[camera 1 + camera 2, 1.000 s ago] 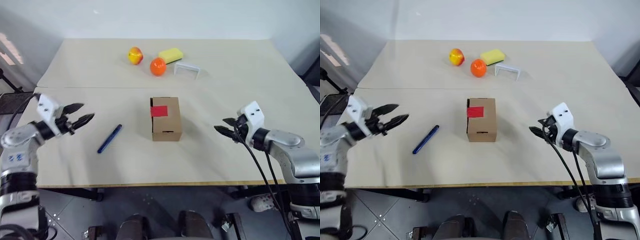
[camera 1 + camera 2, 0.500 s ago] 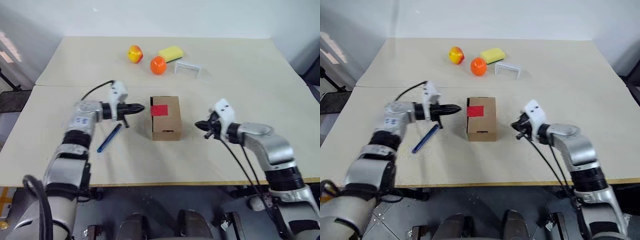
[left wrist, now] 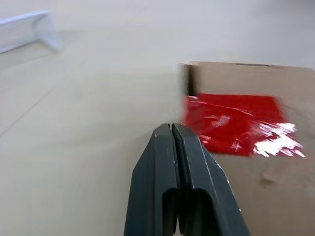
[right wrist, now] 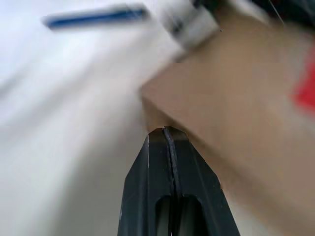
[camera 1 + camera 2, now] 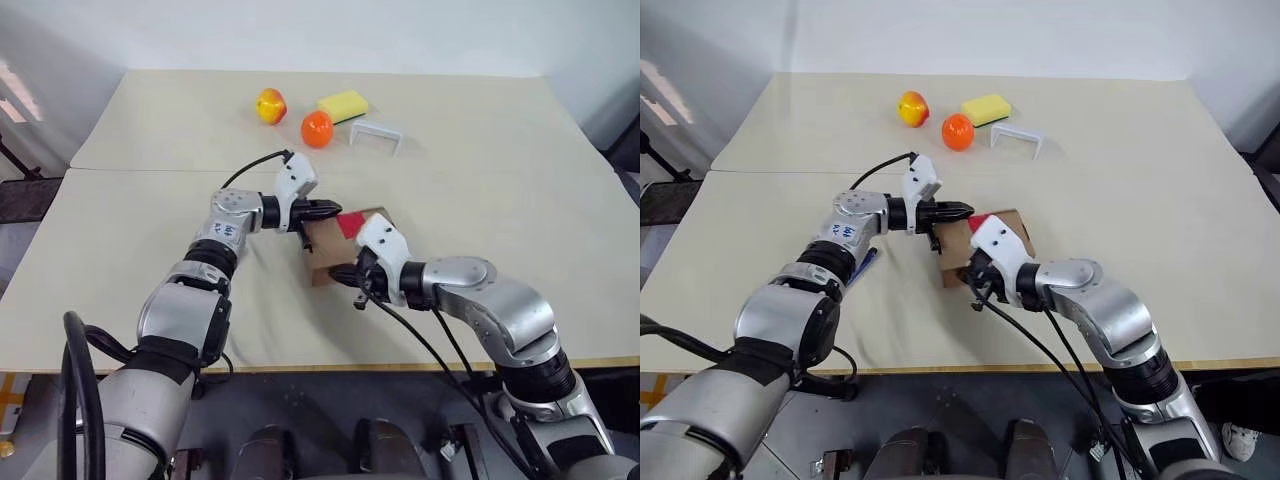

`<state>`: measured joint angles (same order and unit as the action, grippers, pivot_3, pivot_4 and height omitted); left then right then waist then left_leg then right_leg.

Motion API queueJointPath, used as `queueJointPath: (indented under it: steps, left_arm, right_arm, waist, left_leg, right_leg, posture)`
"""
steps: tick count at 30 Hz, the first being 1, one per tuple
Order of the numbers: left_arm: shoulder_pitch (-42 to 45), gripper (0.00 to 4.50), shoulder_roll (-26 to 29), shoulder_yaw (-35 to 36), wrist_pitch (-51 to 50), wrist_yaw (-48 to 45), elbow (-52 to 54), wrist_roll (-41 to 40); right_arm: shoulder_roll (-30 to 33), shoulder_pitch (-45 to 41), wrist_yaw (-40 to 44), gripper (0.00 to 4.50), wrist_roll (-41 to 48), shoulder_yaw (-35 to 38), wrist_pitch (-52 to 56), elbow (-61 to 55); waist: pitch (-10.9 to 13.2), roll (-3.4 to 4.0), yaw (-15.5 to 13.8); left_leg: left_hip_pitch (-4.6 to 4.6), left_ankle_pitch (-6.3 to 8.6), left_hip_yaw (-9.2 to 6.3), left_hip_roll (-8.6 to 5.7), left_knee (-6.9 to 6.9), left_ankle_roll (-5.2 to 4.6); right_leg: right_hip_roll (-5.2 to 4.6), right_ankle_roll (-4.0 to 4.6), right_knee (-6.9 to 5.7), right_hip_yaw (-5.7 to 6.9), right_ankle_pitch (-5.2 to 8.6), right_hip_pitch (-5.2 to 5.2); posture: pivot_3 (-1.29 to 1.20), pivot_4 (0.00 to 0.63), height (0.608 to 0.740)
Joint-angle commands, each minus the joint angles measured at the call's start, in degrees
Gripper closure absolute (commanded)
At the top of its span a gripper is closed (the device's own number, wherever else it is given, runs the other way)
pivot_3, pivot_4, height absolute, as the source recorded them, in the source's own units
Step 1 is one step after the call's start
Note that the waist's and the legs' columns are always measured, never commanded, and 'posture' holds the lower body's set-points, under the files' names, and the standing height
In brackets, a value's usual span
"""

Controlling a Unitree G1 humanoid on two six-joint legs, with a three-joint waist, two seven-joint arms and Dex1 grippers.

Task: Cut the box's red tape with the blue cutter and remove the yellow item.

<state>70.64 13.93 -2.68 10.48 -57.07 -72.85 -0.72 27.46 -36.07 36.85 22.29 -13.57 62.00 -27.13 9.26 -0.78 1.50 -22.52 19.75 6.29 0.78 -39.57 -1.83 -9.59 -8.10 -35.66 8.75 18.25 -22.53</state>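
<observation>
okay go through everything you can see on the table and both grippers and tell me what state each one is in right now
Small brown cardboard box: shut, turned askew, between both grippers.
Bright red tape patch: uncut, on the box's top.
Slim blue cutter: lying on the table, not held.
Left gripper: shut, empty, tip at the tape's edge.
Right gripper: shut, empty, at the box's near side.
Orange round fruit: resting on the table.
Rectangular yellow sponge: lying flat.

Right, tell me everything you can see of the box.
The box is a small brown cardboard carton on the table, turned askew. Red tape, glossy and wrinkled, sits on top at one edge. The shut left gripper points at the tape end; the shut right gripper is at its near side.
</observation>
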Motion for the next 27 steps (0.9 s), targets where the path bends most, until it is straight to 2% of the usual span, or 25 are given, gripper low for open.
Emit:
queueJointPath:
  steps: [1, 5, 8, 10, 14, 18, 24, 27]
  left_arm:
    - [1.5, 4.45, 4.5, 1.5, 0.3, 0.1, 0.0, 0.5]
    - [1.5, 4.45, 9.8, 2.0, -1.1, -0.9, 0.4, 1.0]
    - [1.2, 4.45, 13.1, 2.2, -4.0, -3.7, 1.2, 1.0]
    - [0.7, 4.45, 14.3, 2.0, -6.8, -6.7, 2.2, 0.8]
    - [-2.1, 4.45, 13.0, 1.0, -16.8, -16.0, 9.7, -1.7]
    - [-5.8, 4.45, 11.5, -1.3, -26.2, -18.8, 19.1, -1.8]
    - [-8.4, 4.45, 8.9, -2.3, -32.3, -17.0, 26.9, -2.9]
    - [-6.8, 4.45, 5.0, -1.5, -29.2, -12.3, 23.5, -3.0]
  right_arm:
    - [7.4, -2.8, 1.6, 4.5, 1.7, 4.4, 3.8, -6.6]
    - [13.3, -5.9, 4.6, 4.5, 5.5, 8.9, 6.6, -7.6]
    - [15.4, -7.4, 4.2, 4.5, 4.7, 11.8, 4.7, -2.6]
    - [16.6, -7.2, 3.3, 4.5, 1.8, 11.9, 0.5, 2.7]
    - [17.5, -7.4, 1.1, 4.5, -9.1, 7.1, -16.1, 23.5]
    - [16.8, -6.7, 5.0, 4.5, -14.8, 1.6, -26.3, 33.9]
    - [14.7, -5.2, 8.7, 4.5, -15.2, 0.5, -27.4, 34.5]
    - [15.8, -1.2, 11.9, 4.5, -10.0, 2.3, -19.6, 22.3]
  waist:
    - [0.0, -0.01, 0.0]
    - [0.1, -0.06, 0.0]
    - [0.1, -0.06, 0.0]
    - [0.1, -0.08, -0.1]
    - [0.1, -0.09, -0.5]
    - [0.1, -0.04, -0.3]
    - [0.4, 0.29, 0.3]
    - [0.4, 0.31, 0.0]
  left_leg:
    - [-0.02, 0.0, -0.02, -0.01, -0.02, 0.0]
    - [-0.11, 0.0, -0.13, 0.01, -0.05, 0.0]
    - [-0.12, 0.0, -0.15, 0.0, -0.05, 0.0]
    - [-0.13, 0.0, -0.14, -0.01, -0.08, 0.0]
    - [-0.45, 0.0, 0.01, -0.06, -0.36, 0.0]
    - [-0.57, 0.0, -0.03, -0.05, -0.39, 0.0]
    - [-0.59, -0.01, -0.34, 0.0, -0.36, 0.01]
    - [-0.57, -0.01, -0.61, 0.0, -0.41, 0.01]
  right_leg:
    - [0.0, 0.0, 0.0, 0.0, 0.0, 0.0]
    - [0.0, 0.0, 0.0, 0.11, 0.0, -0.02]
    - [0.0, 0.0, -0.01, 0.16, 0.0, -0.01]
    - [0.0, 0.0, -0.01, 0.18, 0.0, 0.03]
    - [-0.01, 0.0, -0.02, 0.29, 0.0, 0.02]
    - [-0.01, 0.0, -0.02, 0.32, 0.0, -0.05]
    - [-0.01, 0.0, -0.03, 0.41, 0.0, -0.08]
    - [-0.01, 0.0, -0.13, 0.4, 0.0, -0.07]
  posture:
    - [0.0, 0.15, 0.74]
    - [0.0, 0.15, 0.74]
    - [0.0, 0.15, 0.74]
    - [0.0, 0.15, 0.74]
    - [0.0, 0.15, 0.74]
    - [0.0, 0.15, 0.74]
    - [0.0, 0.15, 0.74]
    - [0.0, 0.15, 0.74]
